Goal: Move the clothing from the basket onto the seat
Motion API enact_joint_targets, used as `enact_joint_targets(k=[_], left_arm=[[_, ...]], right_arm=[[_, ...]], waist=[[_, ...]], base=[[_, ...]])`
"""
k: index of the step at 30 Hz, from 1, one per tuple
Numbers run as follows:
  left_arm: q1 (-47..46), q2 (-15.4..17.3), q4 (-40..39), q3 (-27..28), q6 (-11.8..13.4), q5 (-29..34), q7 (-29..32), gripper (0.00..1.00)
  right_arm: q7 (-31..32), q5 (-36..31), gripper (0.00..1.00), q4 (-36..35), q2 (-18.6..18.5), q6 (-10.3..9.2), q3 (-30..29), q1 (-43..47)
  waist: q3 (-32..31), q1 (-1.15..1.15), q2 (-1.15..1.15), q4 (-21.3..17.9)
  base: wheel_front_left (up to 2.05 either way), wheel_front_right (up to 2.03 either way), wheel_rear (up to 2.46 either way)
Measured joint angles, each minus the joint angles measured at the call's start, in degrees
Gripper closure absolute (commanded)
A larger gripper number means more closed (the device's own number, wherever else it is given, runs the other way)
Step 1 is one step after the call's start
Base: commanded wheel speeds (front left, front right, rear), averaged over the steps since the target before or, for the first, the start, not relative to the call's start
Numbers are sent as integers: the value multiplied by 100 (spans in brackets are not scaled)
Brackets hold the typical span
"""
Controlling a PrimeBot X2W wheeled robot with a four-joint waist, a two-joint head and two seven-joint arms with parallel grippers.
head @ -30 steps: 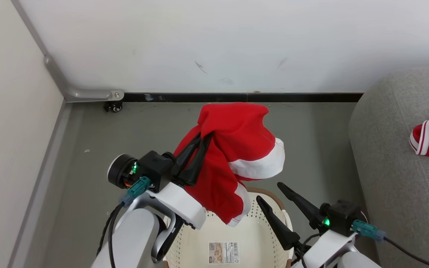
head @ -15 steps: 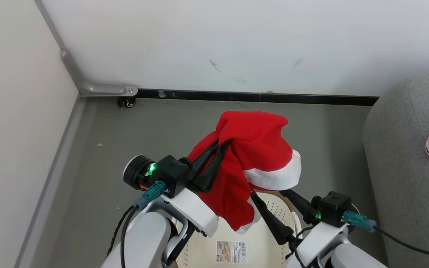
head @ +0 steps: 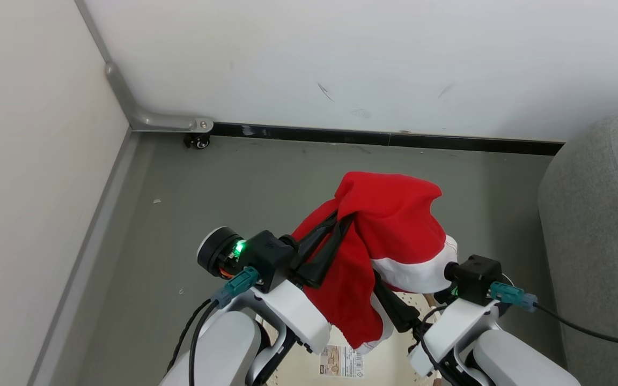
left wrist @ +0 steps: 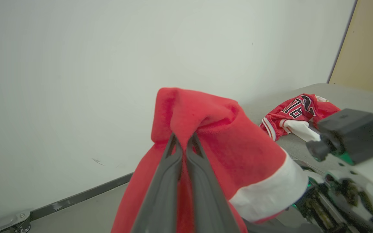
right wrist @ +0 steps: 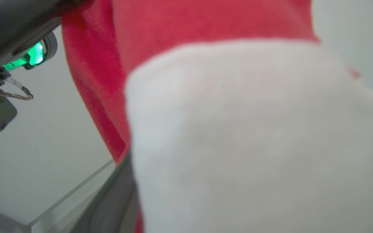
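Above basket, bare but for sticker: clamps shorts in left gripper, spreads right gripper beneath; jersey on seat.

So the left gripper comes up from bottom centre, both fingers pinched tight on the red shorts. They drape down either side, with the white trim hanging at lower right. The jersey sits crumpled on the grey sofa at mid right, just above the right arm. White wall behind, black baseboard at lower left.
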Motion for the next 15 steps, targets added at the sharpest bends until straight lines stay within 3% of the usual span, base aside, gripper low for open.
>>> enact_joint_targets(k=[1, 2, 3, 4, 5, 15], left_arm=[[0, 0, 0, -16, -3, -16, 16, 100], [-1, -1, 0, -33, -4, -16, 25, 100], [-1, -1, 0, -43, -5, -18, 41, 100], [-1, 0, 0, -47, -9, -29, 41, 100], [-1, 0, 0, -49, -9, -46, 41, 100], [-2, -1, 25, -40, -10, -116, 41, 100]], right_arm=[[0, 12, 10, 13, 1, 0, 12, -22], [0, 18, 51, 15, 4, 0, 21, -46], [0, 24, 62, 15, 12, 0, 23, -68], [0, 41, 90, 14, 29, 0, 22, -87], [0, 62, 100, 7, 51, 0, 18, -101], [0, 163, 100, -38, 87, 0, -21, -181]], waist=[[1, 0, 0, 8], [1, 0, 0, 16], [0, 0, 0, 23], [-1, 0, 0, 29], [0, 0, 0, 32], [-3, 0, 0, 20]], base=[[0, 0, 0], [0, 0, 0], [0, 0, 0], [0, 0, 0], [0, 0, 0], [0, 0, 0]])
